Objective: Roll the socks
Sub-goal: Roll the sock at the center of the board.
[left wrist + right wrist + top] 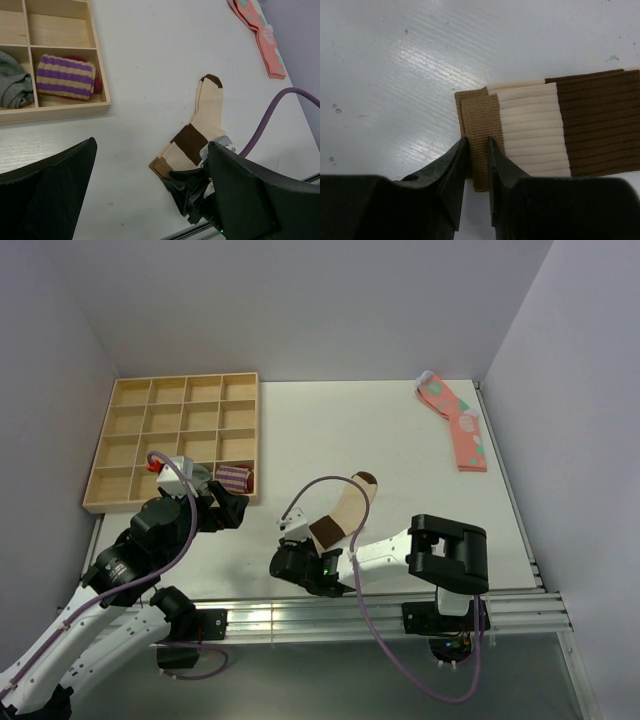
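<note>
1. Seen from above, the socks (345, 512), a beige pair with dark brown bands, lie flat and stacked on the white table (400, 460), just beyond the right arm. The toe points to 1 o'clock and the tan cuff to 7 o'clock.
2. The right hand (477, 144) is clenched on the cuff, near one corner only. It cannot be told whether both layers sit between its fingers. If only one does, the pair may separate once rolling starts.
3. A corner grip may also skew the roll, leaving it loose and cone-shaped.
4. The left hand (228, 508) hangs spread wide, grasping nothing, at 9 o'clock of the socks. With nothing pinning the toe, the socks may slide across the smooth table instead of curling.
5. The wooden tray (55, 114), at 10 o'clock, sits well apart, so a collision seems unlikely.
</note>
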Available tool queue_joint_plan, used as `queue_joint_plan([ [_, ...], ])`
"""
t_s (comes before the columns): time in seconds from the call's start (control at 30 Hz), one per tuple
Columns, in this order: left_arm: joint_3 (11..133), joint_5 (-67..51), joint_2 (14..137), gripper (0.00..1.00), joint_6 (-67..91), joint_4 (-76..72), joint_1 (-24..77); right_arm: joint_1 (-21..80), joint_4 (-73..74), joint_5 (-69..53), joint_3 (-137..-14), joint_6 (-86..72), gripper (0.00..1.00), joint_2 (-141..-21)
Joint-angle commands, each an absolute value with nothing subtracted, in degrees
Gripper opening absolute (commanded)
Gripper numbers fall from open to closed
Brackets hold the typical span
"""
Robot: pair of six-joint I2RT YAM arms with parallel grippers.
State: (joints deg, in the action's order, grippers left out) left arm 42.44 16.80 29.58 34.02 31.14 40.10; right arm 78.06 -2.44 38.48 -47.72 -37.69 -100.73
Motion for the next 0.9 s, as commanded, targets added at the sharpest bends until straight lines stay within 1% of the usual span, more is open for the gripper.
queue_joint_plan([
  [0.0, 43.9, 16.2, 30.1, 0.99, 33.5, 29.5, 40.3, 78.7, -1.9, 39.9, -45.6, -39.3, 0.27, -102.7],
  [0.13, 44.8, 16.4, 31.5, 0.99, 34.1, 30.1, 40.3, 78.8, -3.8, 38.9, -42.8, -39.6, 0.24, -101.3],
  [0.23, 45.7, 17.2, 33.2, 0.97, 36.2, 29.4, 40.3, 78.8, -6.8, 37.2, -39.7, -39.1, 0.20, -98.7],
  [0.33, 44.1, 12.3, 34.7, 0.94, 38.3, 25.2, 40.3, 78.8, -9.3, 35.1, -37.0, -38.4, 0.18, -95.6],
  [0.5, 35.5, 8.8, 38.0, 0.86, 42.4, 12.9, 40.4, 78.5, -13.6, 27.4, -33.4, -36.4, 0.18, -90.1],
  [0.6, 30.0, 8.2, 39.5, 0.77, 43.9, 5.2, 41.5, 77.8, -16.4, 23.0, -30.7, -35.5, 0.17, -86.1],
  [0.63, 28.9, 8.2, 39.7, 0.76, 43.8, 3.6, 42.7, 77.4, -17.3, 19.0, -28.8, -35.4, 0.17, -84.9],
  [0.7, 25.8, 8.6, 40.3, 0.71, 43.7, -1.3, 44.1, 75.2, -19.4, 14.8, -26.9, -35.3, 0.16, -81.2],
  [0.73, 24.9, 8.8, 40.3, 0.69, 43.6, -2.6, 45.4, 74.3, -19.9, 10.5, -25.5, -35.2, 0.16, -80.1],
  [0.83, 21.1, 8.4, 40.5, 0.61, 43.2, -8.4, 47.3, 70.7, -19.0, 5.4, -24.6, -34.8, 0.16, -76.5],
  [0.87, 19.0, 7.5, 40.5, 0.56, 43.2, -9.9, 47.5, 70.0, -18.3, 2.6, -24.9, -34.8, 0.15, -75.9],
])
